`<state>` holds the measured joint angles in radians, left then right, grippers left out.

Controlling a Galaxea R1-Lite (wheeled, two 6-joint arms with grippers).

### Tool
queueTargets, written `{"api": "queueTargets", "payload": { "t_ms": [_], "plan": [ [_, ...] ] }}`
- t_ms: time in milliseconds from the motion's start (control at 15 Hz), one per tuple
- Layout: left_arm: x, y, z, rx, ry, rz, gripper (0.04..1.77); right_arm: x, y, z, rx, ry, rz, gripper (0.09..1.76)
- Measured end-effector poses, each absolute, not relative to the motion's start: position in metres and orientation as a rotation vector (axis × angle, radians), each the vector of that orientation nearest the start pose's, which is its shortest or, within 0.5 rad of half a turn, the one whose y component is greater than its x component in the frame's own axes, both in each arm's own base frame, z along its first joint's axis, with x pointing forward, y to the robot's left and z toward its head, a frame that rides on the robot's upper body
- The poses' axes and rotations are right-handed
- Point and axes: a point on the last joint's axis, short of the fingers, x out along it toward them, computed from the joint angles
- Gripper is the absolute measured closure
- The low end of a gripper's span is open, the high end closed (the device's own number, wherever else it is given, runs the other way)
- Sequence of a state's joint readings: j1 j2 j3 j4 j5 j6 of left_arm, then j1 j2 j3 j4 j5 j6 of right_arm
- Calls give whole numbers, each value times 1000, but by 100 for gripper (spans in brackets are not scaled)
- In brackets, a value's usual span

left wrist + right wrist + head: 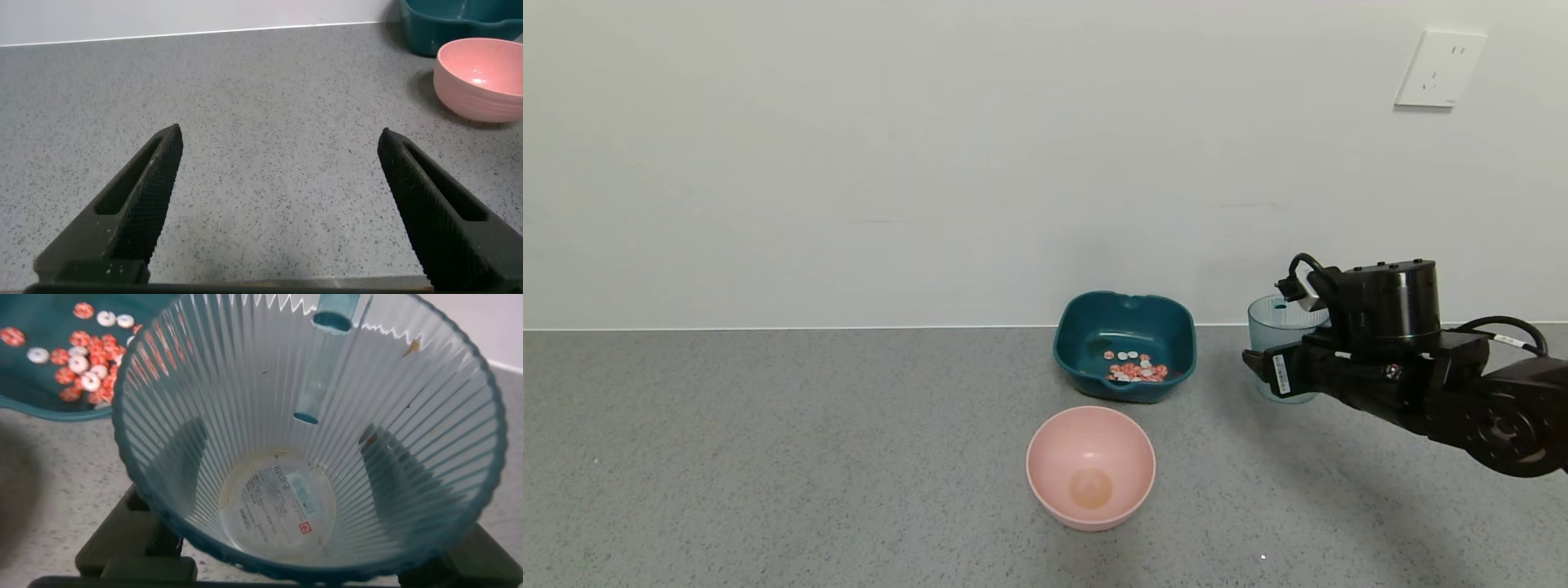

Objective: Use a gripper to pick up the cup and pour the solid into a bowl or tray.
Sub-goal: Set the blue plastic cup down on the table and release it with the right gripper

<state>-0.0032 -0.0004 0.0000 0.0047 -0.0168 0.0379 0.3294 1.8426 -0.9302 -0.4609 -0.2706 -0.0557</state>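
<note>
**Cup empty and upright between the right jaws, pour looks done**

Cup (1278, 343) is upright at the grey counter (768, 457), to the right of the teal basin (1125, 345) and near the back wall. The right wrist view looks straight down into it: ribbed walls, a bare base with a label showing through, no pieces inside. The solid (1135, 369) lies in a small heap on the basin floor, so the pouring appears finished.

The right gripper (1278, 371) sits at the cup, one dark finger to each side of its lower body in the wrist view. Whether the jaws are clamped on the wall or just slackened off it, I cannot tell. The cup's long axis is vertical and it lies directly between the jaws, so any retreat should first set it down if it is gripped, open wide, then draw straight back toward the arm to avoid tipping it.

The left gripper (278, 212) hovers over bare counter well to the left, jaws spread wide and holding nothing. A pink bowl (1090, 467) rests empty in front of the basin.
</note>
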Motion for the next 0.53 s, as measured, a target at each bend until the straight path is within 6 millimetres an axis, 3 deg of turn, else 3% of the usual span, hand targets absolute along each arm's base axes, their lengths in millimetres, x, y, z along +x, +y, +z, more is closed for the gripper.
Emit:
{"api": "queueTargets", "payload": {
  "t_ms": [400, 533],
  "plan": [
    [-23, 0, 75, 38, 3, -20, 9, 309, 102, 154, -55, 278, 81, 48],
    [-23, 0, 75, 38, 3, -20, 9, 311, 102, 145, -41, 234, 80, 48]
  ]
}}
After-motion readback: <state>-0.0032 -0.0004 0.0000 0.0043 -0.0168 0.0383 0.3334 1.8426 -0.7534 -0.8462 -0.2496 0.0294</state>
